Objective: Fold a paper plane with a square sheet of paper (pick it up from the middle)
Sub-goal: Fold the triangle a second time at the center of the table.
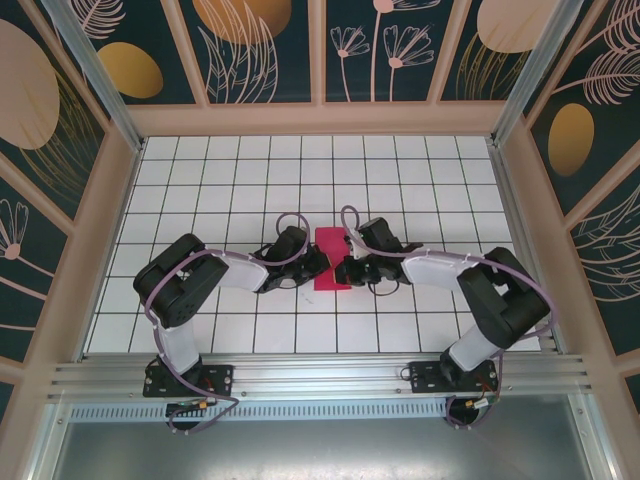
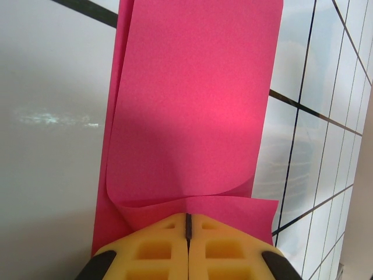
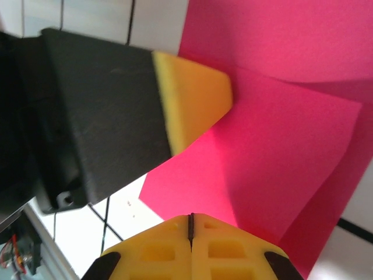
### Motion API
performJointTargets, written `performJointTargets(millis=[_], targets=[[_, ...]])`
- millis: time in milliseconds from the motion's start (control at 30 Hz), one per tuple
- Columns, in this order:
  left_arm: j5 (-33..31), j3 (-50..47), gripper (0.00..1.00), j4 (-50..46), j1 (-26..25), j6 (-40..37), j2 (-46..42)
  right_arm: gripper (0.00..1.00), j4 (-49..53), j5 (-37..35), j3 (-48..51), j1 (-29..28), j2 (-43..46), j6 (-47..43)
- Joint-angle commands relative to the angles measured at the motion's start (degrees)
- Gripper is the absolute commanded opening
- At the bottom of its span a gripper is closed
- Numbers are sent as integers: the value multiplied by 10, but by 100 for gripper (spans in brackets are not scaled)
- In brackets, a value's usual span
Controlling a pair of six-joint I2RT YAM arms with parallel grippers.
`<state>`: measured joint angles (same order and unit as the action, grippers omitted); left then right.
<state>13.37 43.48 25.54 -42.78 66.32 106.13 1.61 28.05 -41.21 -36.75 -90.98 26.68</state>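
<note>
The square sheet of paper (image 1: pixel 331 243) lies folded into a narrow magenta-pink strip at the middle of the table, between my two grippers. In the left wrist view the paper (image 2: pixel 186 105) has a top layer curling up, and a lower flap runs into the tips of my left gripper (image 2: pixel 187 217), whose yellow jaws are shut on its near edge. My left gripper (image 1: pixel 320 263) meets the strip from the left. In the right wrist view a raised flap of the paper (image 3: pixel 274 140) reaches my right gripper (image 3: pixel 190 217), shut at its edge. The left gripper's yellow fingertip (image 3: pixel 192 93) touches the flap's far corner. My right gripper (image 1: pixel 343 269) comes from the right.
The white grid table (image 1: pixel 300 170) has free tiles behind and to both sides of the arms. Wooden walls (image 1: pixel 320 118) ring it, and an aluminium rail (image 1: pixel 320 375) runs along the near edge by the arm bases.
</note>
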Motion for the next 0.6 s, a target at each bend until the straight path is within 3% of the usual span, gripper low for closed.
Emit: performJointTargets(millis=[0, 567], targets=[[-21, -9, 8, -29, -3, -3, 15, 5, 37, -31, -22, 1, -19, -20], [-25, -9, 8, -33, -2, -6, 19, 6, 52, -66, -4, 17, -39, -34]])
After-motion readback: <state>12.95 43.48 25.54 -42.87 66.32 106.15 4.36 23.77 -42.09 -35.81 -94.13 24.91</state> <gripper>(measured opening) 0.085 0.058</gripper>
